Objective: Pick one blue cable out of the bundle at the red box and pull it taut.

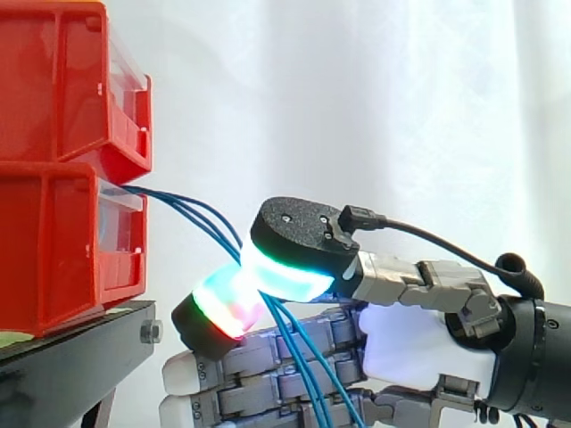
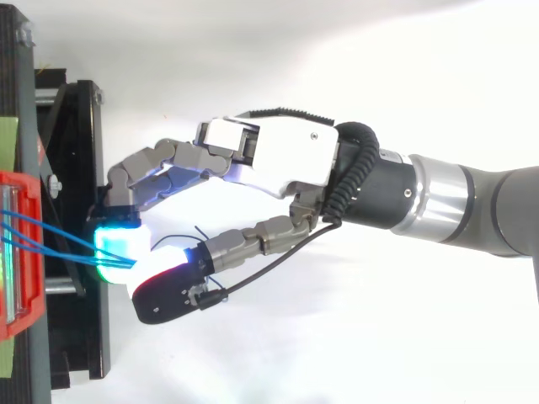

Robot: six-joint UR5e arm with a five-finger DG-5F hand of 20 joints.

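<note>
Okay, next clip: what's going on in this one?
The robot's hand has its glowing pads pinched on the blue cables that come out of the lower red bin on the black stand. More than one cable seems to run into the pinch, and they hang on down past the fingers. Between bin and hand they curve slightly, so they are not taut yet.
</note>
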